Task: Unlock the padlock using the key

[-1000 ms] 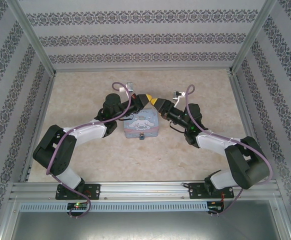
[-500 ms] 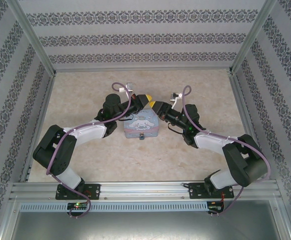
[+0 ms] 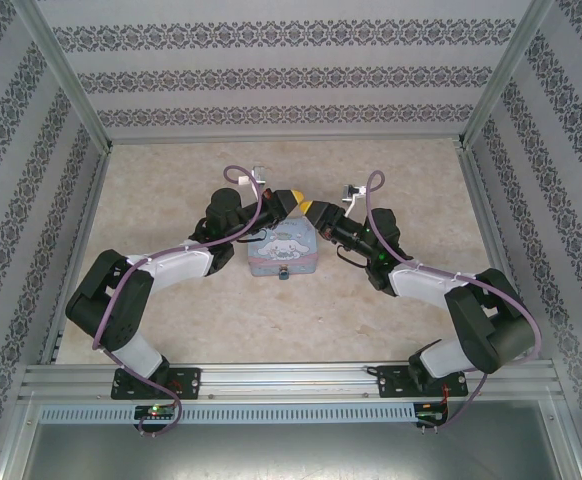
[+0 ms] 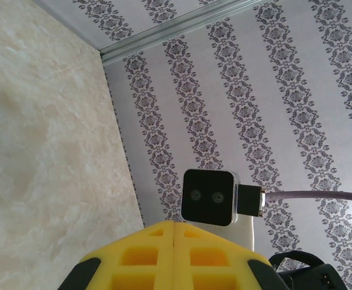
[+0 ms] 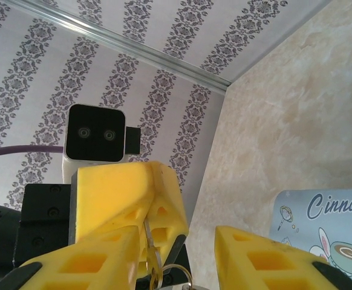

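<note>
Handling of the key (image 5: 147,240) calls for care. It is a thin, stiff metal sliver, light and smooth, and it is judged prone to pivot or slip between foam pads. A ring (image 5: 177,273) sits beside its lower end and adds a little swinging weight. Take hold across the flat bow and leave the blade free for the keyway; a grip on the blade edge would let it twist.

The left hand (image 4: 173,241) has its yellow pads pressed together with no gap at the seam. In the right wrist view the key emerges from beneath these pads and hangs down, so the left hand appears to carry it. The right hand (image 3: 318,211) has its fingers (image 5: 267,257) partly open and grips nothing. The key and ring lie in the gap between them; contact cannot be determined.

Both arms reach forward and inward with elbows out. The hands meet tip to tip above the worktop (image 3: 391,170), each wrist camera facing the other.

The padlock (image 3: 284,272) is judged to be the small item at the near edge of the tin (image 3: 283,250), below both hands and toward the arm bases. It is tiny and light, and it will likely shift unless steadied during insertion.
</note>
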Motion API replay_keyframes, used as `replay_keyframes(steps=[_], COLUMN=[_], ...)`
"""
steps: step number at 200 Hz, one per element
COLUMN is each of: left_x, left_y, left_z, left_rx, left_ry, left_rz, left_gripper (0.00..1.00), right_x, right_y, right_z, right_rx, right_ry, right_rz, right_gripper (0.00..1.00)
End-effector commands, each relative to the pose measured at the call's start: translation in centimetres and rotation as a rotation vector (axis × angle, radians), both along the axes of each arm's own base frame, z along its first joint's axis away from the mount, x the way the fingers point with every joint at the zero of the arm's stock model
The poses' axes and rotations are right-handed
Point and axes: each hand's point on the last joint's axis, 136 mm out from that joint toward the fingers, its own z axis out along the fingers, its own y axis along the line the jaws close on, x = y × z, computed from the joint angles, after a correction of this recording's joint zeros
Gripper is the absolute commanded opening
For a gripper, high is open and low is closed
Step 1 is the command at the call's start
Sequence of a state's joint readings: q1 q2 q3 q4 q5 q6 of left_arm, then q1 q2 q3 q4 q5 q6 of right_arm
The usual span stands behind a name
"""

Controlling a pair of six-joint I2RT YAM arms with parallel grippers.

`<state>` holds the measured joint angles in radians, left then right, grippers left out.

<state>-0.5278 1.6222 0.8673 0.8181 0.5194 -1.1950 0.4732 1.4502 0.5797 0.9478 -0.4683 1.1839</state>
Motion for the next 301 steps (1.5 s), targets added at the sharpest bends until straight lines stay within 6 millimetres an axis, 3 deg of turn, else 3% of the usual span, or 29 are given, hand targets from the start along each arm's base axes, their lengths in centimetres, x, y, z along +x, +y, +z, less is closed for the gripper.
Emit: replay_keyframes(steps=[1,109,140,159,174,235,287,301], left_x=[0.0,0.1,0.1,0.2,0.2,0.2,0.0,-0.1], left_y=[0.6,0.6,0.7,0.6,0.7,0.7,0.9,1.1], left_z=[1.6,1.5,1.6,1.6,1.6,1.4,1.3,1.1], left_rx=[-0.036,-0.035,-0.034,-0.034,-0.034,-0.033,-0.034,-0.033], left_ry=[-0.052,-0.049,-0.05,-0.05,-0.05,-0.046,-0.042,-0.035], left_rz=[0.014,0.019,0.022,0.024,0.025,0.026,0.031,0.038], left_gripper=[0.0,0.0,0.0,0.0,0.0,0.0,0.0,0.0], right_x=[0.3,0.0,-0.2,-0.5,-0.6,-0.6,0.0,0.1], right_y=[-0.2,-0.1,-0.2,0.0,0.1,0.3,-0.5,-0.7], right_z=[1.3,0.8,0.5,0.4,0.4,0.0,-0.2,-0.2], right_rx=[0.031,0.031,0.032,0.031,0.029,0.026,0.028,0.03], right_ry=[-0.045,-0.038,-0.035,-0.036,-0.035,-0.029,-0.016,-0.014], right_rz=[-0.01,0.005,0.006,0.016,0.02,0.024,-0.01,-0.018], right_gripper=[0.37,0.15,0.16,0.28,0.29,0.18,0.0,0.0])
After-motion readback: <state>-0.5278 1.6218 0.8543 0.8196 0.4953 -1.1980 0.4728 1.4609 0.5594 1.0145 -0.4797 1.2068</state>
